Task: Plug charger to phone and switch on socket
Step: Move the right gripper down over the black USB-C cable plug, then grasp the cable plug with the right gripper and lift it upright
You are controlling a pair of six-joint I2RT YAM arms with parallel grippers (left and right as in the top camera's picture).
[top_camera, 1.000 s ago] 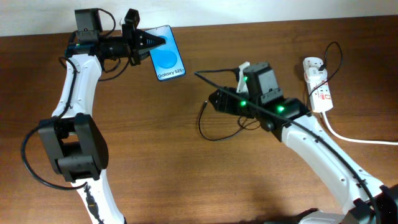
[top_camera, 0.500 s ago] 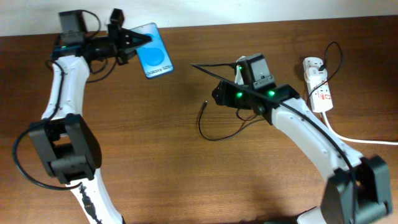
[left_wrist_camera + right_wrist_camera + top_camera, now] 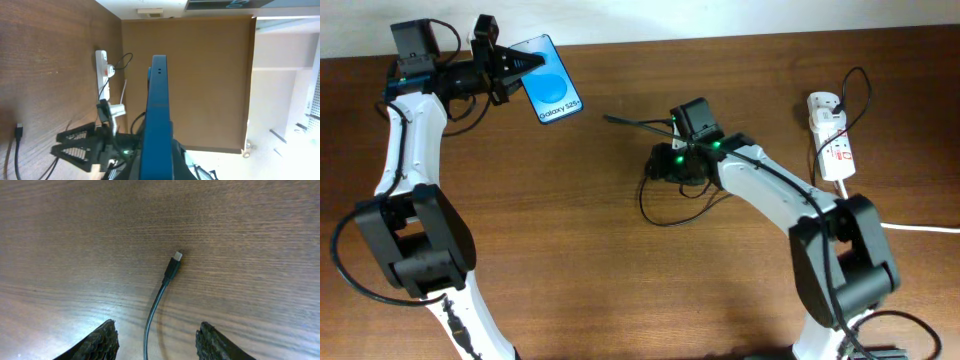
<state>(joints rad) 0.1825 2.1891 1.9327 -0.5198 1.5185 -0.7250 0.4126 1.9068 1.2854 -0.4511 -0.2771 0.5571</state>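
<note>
Below the right wrist, flat on the brown wooden bench (image 3: 570, 290): long thin black charger cable (image 3: 150, 315), ending in a small black connector tip (image 3: 173, 265), metal end pointing away from the wrist. Right gripper (image 3: 157, 330) released, black ribbed fingers (image 3: 100, 342) spread either side of the cable and touching nothing, with the tip lying just ahead of them.

Over at the far left corner, apparently lifted off the bench: slim rectangular blue-screened phone (image 3: 552, 88), clenched in the left gripper (image 3: 520, 68), seen edge-on from the left wrist. Well apart on the right: small elongated white power strip (image 3: 832, 135) with red switch marks, untouched.

Step in hand, by judgement: picking up the connector tip.

To do it well:
- Advance a little to bracket the hard body of the tip, not the soft cable behind it.
- Come straight down, then close.
- Leave the metal end proud of the fingers, free to enter the port.
- Grip square to the tip's long axis — risk of twisting on insertion otherwise.
- Lift slowly, minding the slack loop trailing behind on the bench.

Port end of the phone not identifiable from these views — check before bringing tip and phone together.
</note>
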